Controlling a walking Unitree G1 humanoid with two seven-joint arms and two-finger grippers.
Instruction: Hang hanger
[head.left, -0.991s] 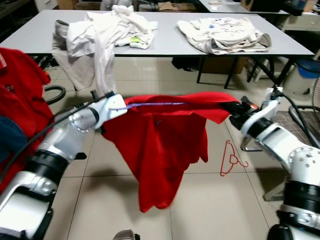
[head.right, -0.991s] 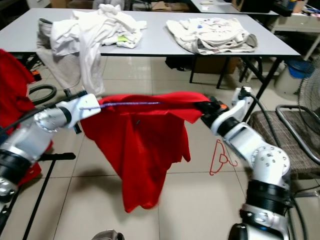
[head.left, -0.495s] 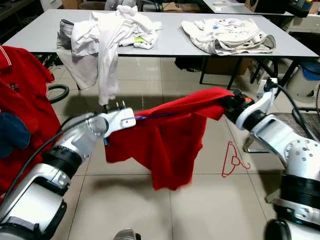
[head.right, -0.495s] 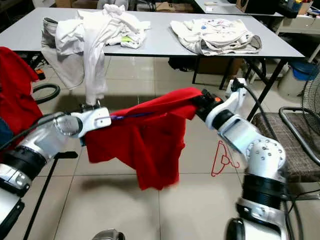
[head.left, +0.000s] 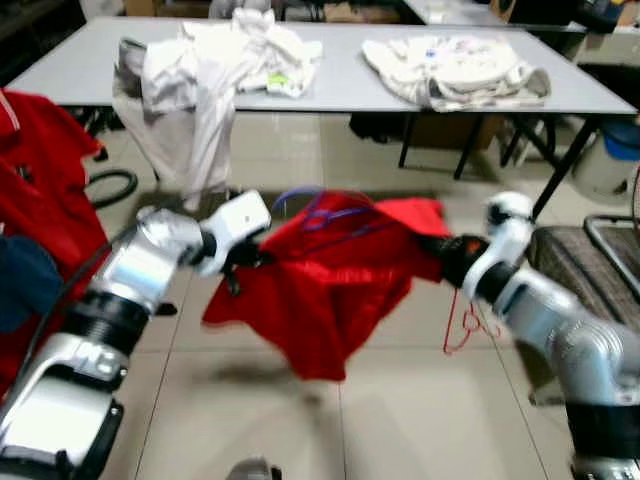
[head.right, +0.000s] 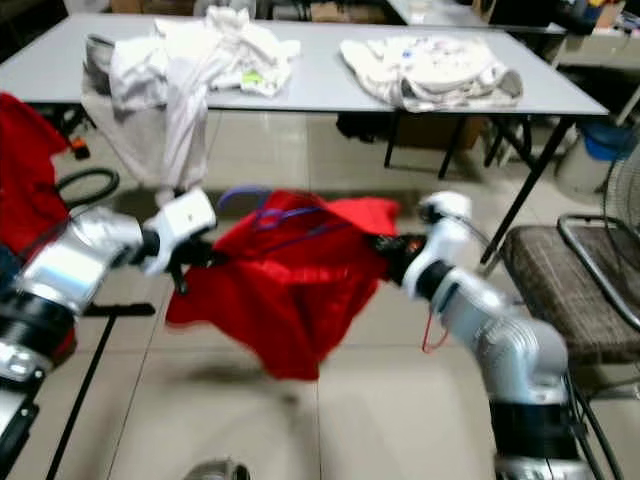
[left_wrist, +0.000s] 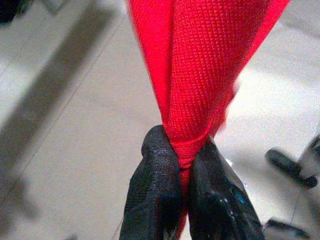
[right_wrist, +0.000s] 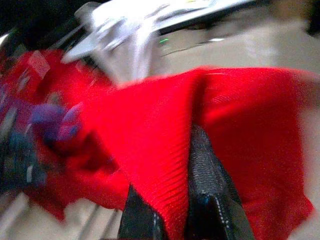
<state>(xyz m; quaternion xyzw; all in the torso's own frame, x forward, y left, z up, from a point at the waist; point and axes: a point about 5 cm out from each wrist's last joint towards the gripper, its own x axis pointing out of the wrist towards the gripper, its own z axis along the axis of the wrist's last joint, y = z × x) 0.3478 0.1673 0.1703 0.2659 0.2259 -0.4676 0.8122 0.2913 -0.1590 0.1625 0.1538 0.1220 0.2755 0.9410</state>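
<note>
A long grey table (head.left: 340, 92) stood on a beige tiled floor (head.left: 420, 400). Two heaps of white clothes lay on it, one (head.left: 215, 60) spilling over its front edge, the other (head.left: 455, 68) bundled flat. A red wire hanger (head.left: 463, 325) lay on the tiles.

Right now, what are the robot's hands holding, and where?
A red shirt, held off the floor: the left gripper pinches a bunched fold at one end, the right gripper pinches the cloth at the other.

Bright even indoor light, heavy motion blur, soft shadows on floor (head.left: 420, 400)
</note>
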